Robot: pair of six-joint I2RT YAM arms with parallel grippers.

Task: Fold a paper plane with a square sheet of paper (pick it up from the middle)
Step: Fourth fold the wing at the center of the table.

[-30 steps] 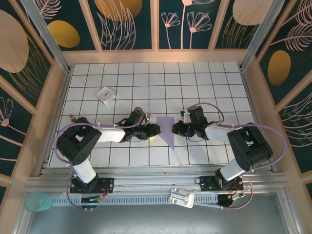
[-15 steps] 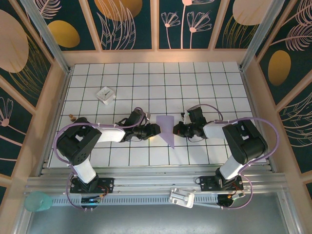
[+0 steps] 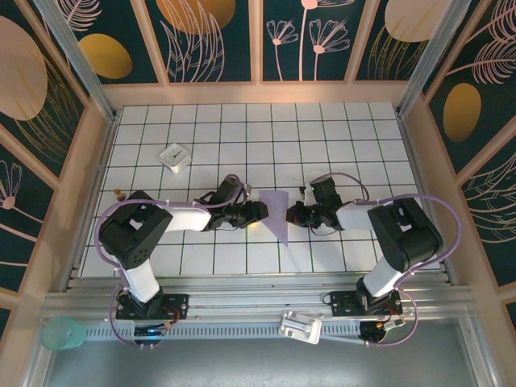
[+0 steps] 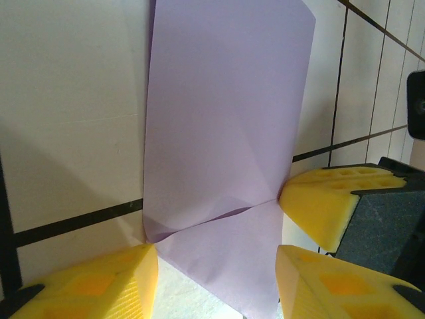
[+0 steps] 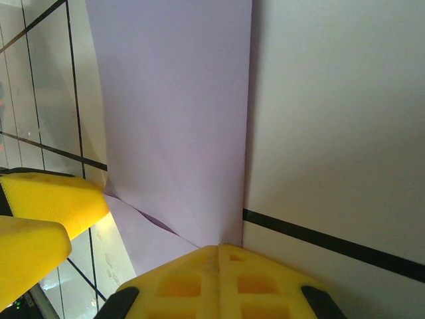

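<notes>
Left claw (image 3: 261,211): jaws half open, empty, at left edge of folded paper (image 3: 276,216). Right claw (image 3: 289,214): shut, tip touching paper's right edge. Paper lies midway between the worktop's (image 3: 339,129) side edges.

Lavender paper (image 3: 276,211), yellow fingertips (image 4: 93,286), white table (image 3: 322,137) gridded black, walls (image 3: 234,56) apparently teal, floral

The left arm (image 3: 133,238) and the right arm (image 3: 407,234) are bolted to the metal rail (image 3: 258,302) through flat black base plates (image 3: 153,309). Beyond the rail they share one build, with bulky black joint housings joined by smooth white links. A thin lavender cable (image 3: 451,211) loops loosely beside each arm, from the rail end outward. The left fingers (image 4: 99,282) and the right fingers (image 5: 219,282) are blocky yellow pads with shallow moulded recesses, and the right gripper's are backed by dark grey mounts.
</notes>
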